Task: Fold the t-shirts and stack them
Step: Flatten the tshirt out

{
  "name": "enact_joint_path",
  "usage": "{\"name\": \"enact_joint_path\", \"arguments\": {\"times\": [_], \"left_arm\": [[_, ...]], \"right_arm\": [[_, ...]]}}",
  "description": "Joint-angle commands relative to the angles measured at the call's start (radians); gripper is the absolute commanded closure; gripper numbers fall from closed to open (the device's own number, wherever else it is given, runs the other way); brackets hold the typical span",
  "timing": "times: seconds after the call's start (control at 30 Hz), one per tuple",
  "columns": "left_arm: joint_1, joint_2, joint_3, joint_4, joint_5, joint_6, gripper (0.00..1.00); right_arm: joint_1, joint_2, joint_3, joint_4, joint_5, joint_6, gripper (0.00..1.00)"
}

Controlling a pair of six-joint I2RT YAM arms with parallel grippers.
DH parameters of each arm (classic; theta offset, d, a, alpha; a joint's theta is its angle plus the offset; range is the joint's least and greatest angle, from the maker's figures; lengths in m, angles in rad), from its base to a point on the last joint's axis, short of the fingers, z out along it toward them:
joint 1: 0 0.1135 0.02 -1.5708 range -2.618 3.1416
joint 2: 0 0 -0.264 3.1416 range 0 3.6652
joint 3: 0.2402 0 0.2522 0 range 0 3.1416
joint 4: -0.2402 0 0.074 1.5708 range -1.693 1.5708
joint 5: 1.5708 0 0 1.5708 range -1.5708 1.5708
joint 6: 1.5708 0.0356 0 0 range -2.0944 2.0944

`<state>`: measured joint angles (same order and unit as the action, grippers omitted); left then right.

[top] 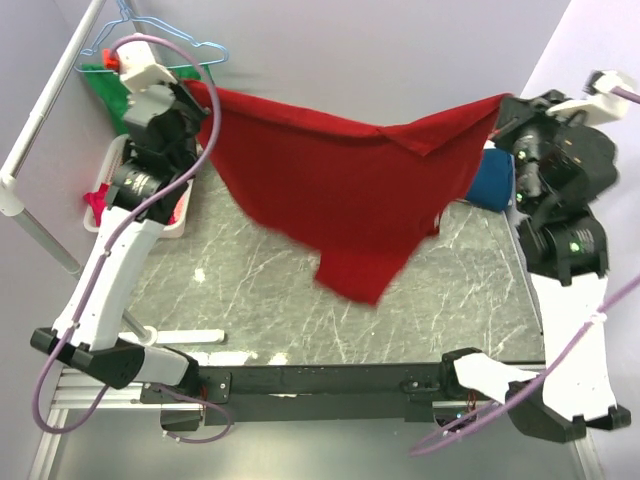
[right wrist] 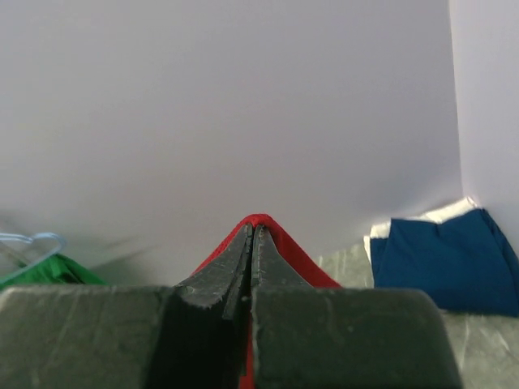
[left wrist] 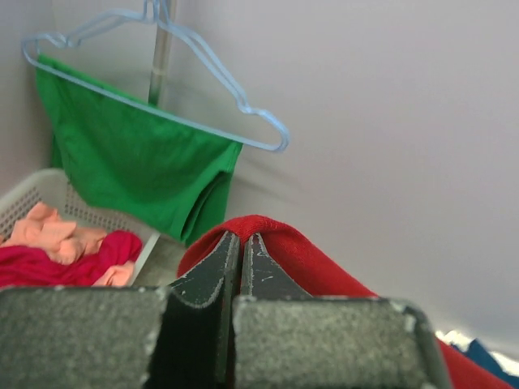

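The large deep-red t-shirt [top: 340, 185] hangs stretched in the air between my two grippers, its lower part drooping toward the table. My left gripper [top: 192, 92] is shut on its left corner; the red cloth [left wrist: 292, 251] wraps over the fingertips in the left wrist view. My right gripper [top: 505, 105] is shut on the right corner; the cloth [right wrist: 284, 243] shows over the tips in the right wrist view. A folded dark blue t-shirt [top: 492, 180] lies at the back right, on a white one [right wrist: 444, 212]. Crimson [left wrist: 49, 266] and salmon-pink [left wrist: 50, 231] shirts lie in the basket.
A white basket [top: 175, 222] stands at the back left, under my left arm. A green garment [left wrist: 138, 158] hangs on a light-blue wire hanger [left wrist: 219, 81] from a white rack pole [top: 45, 115]. The marble table top [top: 260, 300] runs to a dark front rail.
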<state>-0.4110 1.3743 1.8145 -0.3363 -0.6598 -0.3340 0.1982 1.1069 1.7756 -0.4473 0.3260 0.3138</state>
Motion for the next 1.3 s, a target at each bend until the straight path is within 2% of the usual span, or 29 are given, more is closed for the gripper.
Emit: {"name": "enact_joint_path", "arguments": {"times": [0.0,0.27,0.47,0.63,0.83,1.0,1.1,1.27], "left_arm": [[0.008,-0.087,0.055,0.043,0.026,0.007,0.99],[0.008,-0.311,-0.032,-0.069,0.083,-0.007,0.99],[0.008,-0.431,-0.040,-0.170,0.252,0.039,0.99],[0.008,-0.465,0.002,-0.182,0.247,0.033,0.99],[0.008,-0.360,0.094,-0.147,0.190,0.082,0.99],[0.008,-0.229,0.069,-0.055,0.117,0.093,0.99],[0.009,-0.158,-0.021,-0.011,0.108,0.063,0.99],[0.015,-0.052,-0.259,0.037,0.108,-0.023,0.99]], "right_arm": [[-0.006,-0.093,0.059,0.078,0.016,-0.025,1.00],[-0.006,-0.281,0.047,-0.002,-0.027,-0.021,1.00],[-0.008,-0.389,0.107,-0.103,-0.065,-0.027,1.00],[-0.006,-0.418,0.174,-0.114,-0.107,-0.021,1.00],[-0.006,-0.360,0.180,-0.024,-0.120,-0.018,1.00],[-0.006,-0.262,0.098,0.061,-0.085,-0.010,1.00],[-0.006,-0.208,-0.068,0.142,-0.030,0.005,1.00],[-0.006,-0.108,-0.325,0.257,0.018,0.077,1.00]]}}
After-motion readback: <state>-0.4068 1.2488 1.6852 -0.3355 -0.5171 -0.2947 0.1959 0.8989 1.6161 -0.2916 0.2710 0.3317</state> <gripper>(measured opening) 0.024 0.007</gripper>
